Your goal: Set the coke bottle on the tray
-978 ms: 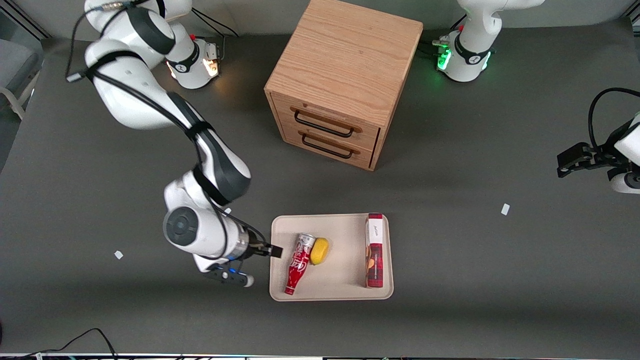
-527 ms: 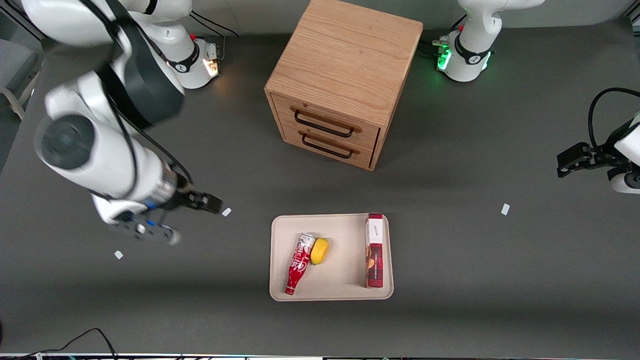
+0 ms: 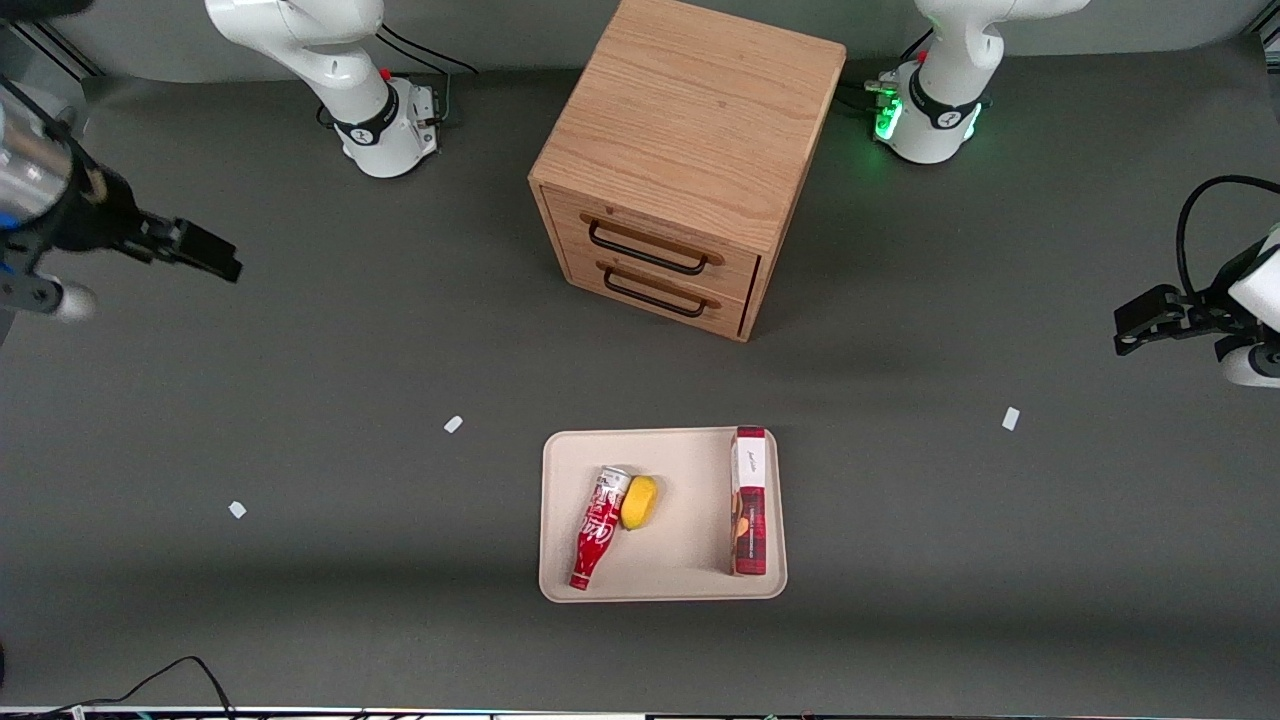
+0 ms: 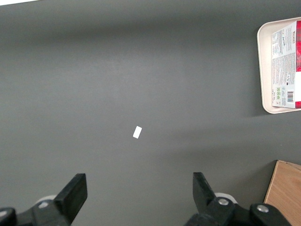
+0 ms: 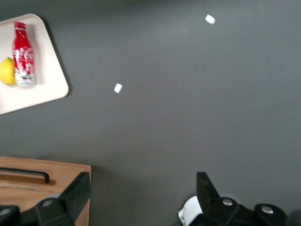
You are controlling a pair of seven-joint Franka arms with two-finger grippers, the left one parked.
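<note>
The coke bottle [image 3: 598,527] lies on its side on the cream tray [image 3: 660,585], its silvery base touching a yellow lemon [image 3: 640,502]. My right gripper [image 3: 205,252] hangs high over the table, far toward the working arm's end and well away from the tray. It is open and empty. In the right wrist view the bottle [image 5: 22,54] lies on the tray [image 5: 49,80] beside the lemon [image 5: 7,70], far from the gripper [image 5: 143,193], whose fingers [image 5: 75,193] stand wide apart.
A tall red-and-white box [image 3: 750,500] lies on the tray's edge toward the parked arm. A wooden two-drawer cabinet [image 3: 690,160] stands farther from the front camera than the tray. Small white scraps [image 3: 453,424] lie on the dark table [image 3: 900,520].
My right gripper has drawn away from the tray's edge, rising and swinging far toward the working arm's end of the table. The bottle, lemon and box have stayed put on the tray.
</note>
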